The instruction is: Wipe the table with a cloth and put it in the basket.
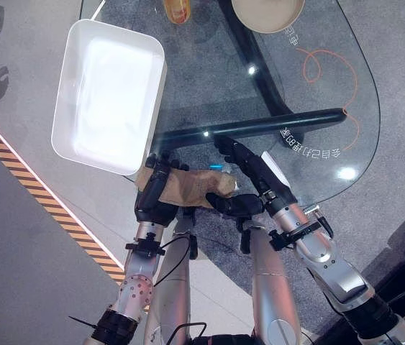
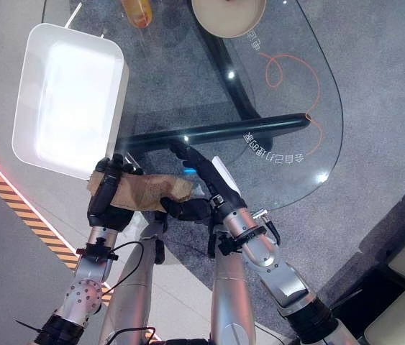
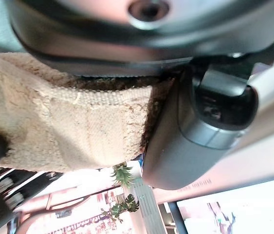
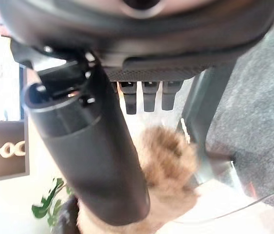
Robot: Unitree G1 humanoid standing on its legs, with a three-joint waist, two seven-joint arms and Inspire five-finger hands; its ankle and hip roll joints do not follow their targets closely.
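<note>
Where the glass table [image 1: 331, 79] curves toward the robot, a tan cloth [image 1: 188, 188] is held at its near edge, stretched between the two hands. The left hand [image 1: 155, 192] is clenched on the cloth's left end, and in the left wrist view the fabric [image 3: 63, 122] is seen pressed under the palm. The right hand [image 1: 249, 180] is open around the cloth's right end with its fingers [image 4: 146, 95] held straight, the thumb [image 1: 234, 205] being over the cloth's near edge. A white basket [image 1: 108, 93] is seen just beyond the left hand, overhanging the table's left edge. A tan bowl [image 1: 267, 14] and an orange bottle [image 1: 177, 10] are seen at the far edge.
</note>
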